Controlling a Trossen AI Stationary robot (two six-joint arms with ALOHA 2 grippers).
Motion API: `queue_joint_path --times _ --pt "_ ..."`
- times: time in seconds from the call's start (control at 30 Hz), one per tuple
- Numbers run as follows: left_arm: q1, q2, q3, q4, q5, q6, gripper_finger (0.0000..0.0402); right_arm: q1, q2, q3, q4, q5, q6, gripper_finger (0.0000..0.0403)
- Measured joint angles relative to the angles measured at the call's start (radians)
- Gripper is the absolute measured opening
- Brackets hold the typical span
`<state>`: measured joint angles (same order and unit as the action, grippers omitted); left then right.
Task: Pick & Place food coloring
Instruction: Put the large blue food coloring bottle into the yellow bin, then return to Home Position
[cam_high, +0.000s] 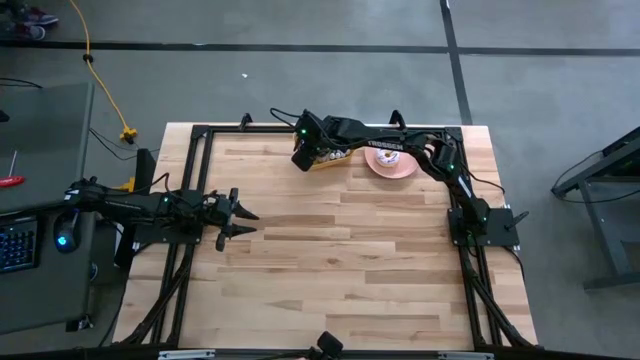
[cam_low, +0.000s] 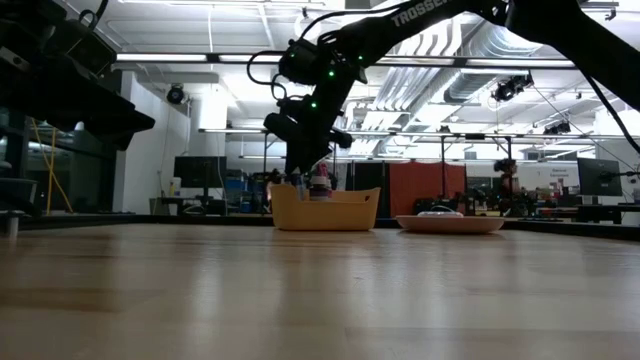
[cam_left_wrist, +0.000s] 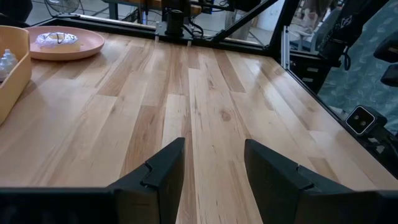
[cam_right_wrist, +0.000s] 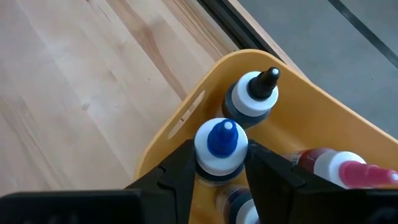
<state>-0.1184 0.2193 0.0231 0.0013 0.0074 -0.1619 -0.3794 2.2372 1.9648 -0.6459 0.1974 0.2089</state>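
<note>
Blue-capped bottle (cam_right_wrist: 221, 147) between right gripper (cam_right_wrist: 219, 167) fingers, arm reaching down

lighting is even and fairly bright from overhead: the low view shows long ceiling strip lights (cam_low: 180, 57) glaring, leaving the right arm (cam_low: 330, 70) as a dark silhouette and the table (cam_low: 320, 300) blurred close to the lens with soft sheen. the high view is flat and slightly soft, with faint shadows beside the arms. wrist views are sharp at mid range, but the near fingers (cam_left_wrist: 161, 180) look soft.
</note>
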Motion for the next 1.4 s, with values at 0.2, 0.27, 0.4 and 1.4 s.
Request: queue_joint_path --times 0.2,0.27,0.4,1.4 --pt "0.0 0.0 0.0 0.0 0.0 0.0 0.0163 0.0 0.0 0.0 -0.001 -0.002 0.0 0.0133" --pt "0.0 0.0 0.0 0.0 0.0 0.0 0.0163 0.0 0.0 0.0 -0.001 0.003 0.0 0.0133" --pt "0.0 0.0 0.0 0.0 0.0 0.0 0.0163 0.0 0.0 0.0 0.0 0.006 0.0 0.0135" --pt "0.0 0.0 0.0 0.0 0.0 0.0 0.0163 0.019 -0.172 0.053 -0.11 -0.237 -0.168 0.0134"
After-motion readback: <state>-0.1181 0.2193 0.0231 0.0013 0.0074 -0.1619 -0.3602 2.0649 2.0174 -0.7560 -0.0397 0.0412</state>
